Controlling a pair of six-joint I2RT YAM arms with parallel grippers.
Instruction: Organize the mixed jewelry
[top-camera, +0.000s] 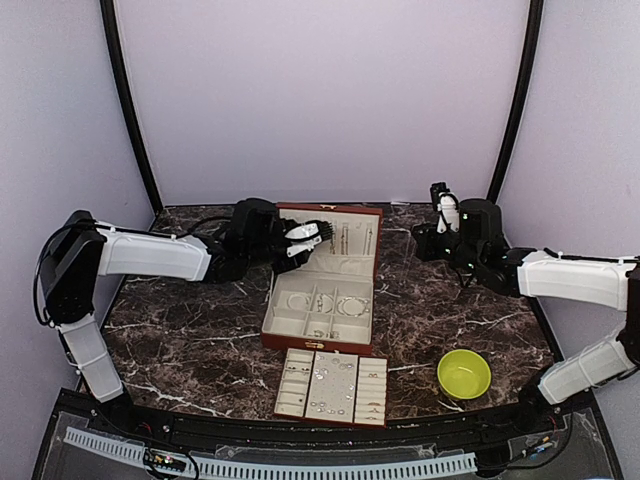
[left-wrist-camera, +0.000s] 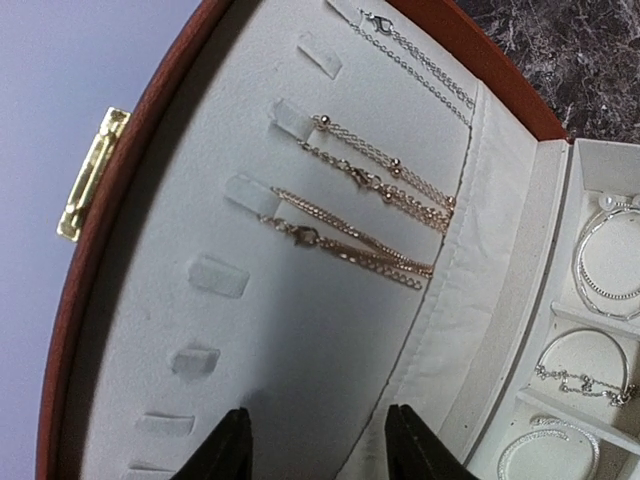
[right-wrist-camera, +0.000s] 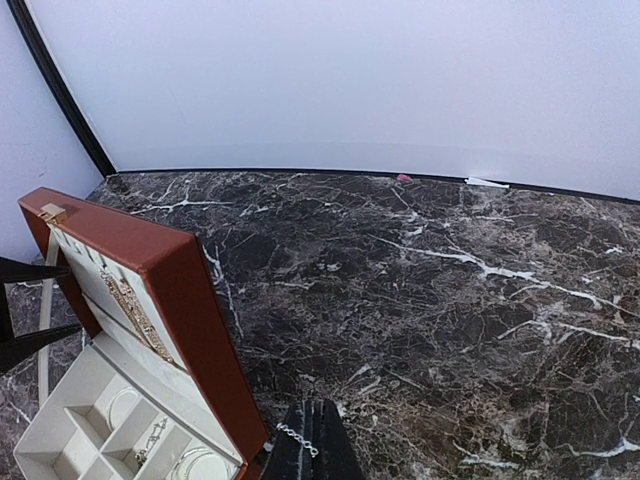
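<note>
- The right claw (right-wrist-camera: 312, 428) is pressed together, pinching a thin silvery chain (right-wrist-camera: 298, 438) at its tips. It is held above the bare marble table (right-wrist-camera: 480, 300), to the right of the open reddish-brown box (right-wrist-camera: 185, 300).
- In the right wrist view this chain's short visible run slants from upper left to lower right across the closed tips. The rest of it cannot be seen.
- The left claw (left-wrist-camera: 320, 440) is spread with nothing between its fingers. It faces the cream lining of the raised lid (left-wrist-camera: 300, 340).
- Gold chains (left-wrist-camera: 350, 235) and a silver chain (left-wrist-camera: 420, 60) hang on the lid. Their clasps sit at the tabs, and their long axes run down the lid towards the base of the box. They are beyond the left claw's tips and apart from them.
- Silvery bracelets (left-wrist-camera: 608, 265) lie curled in the box's compartments.
- Small silvery pieces (top-camera: 330, 385) lie scattered in the cream-lined tray (top-camera: 282, 385), just in front of the box. They are well apart from both claws.
- A yellow-green bowl (top-camera: 464, 373) stands to the tray's right.
</note>
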